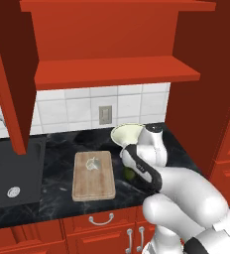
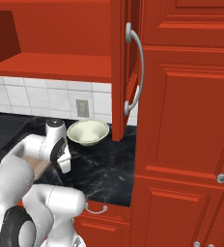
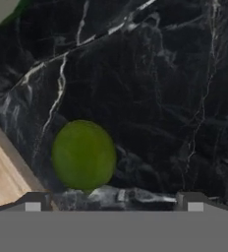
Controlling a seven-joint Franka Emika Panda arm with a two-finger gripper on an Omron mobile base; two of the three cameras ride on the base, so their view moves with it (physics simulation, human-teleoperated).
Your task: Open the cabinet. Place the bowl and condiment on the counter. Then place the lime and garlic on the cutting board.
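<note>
With the garlic (image 1: pixel 92 163) already on the cutting board (image 1: pixel 93 175), the robot's pincer (image 3: pixel 113 201) hangs wide open and empty over the lime (image 3: pixel 83 155) on the black table (image 3: pixel 175 98) beside the board, so the next move is likely descending and closing on it.

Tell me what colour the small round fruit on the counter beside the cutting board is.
Green: the lime is a plain yellowish green, clearest in the hand view.
</note>
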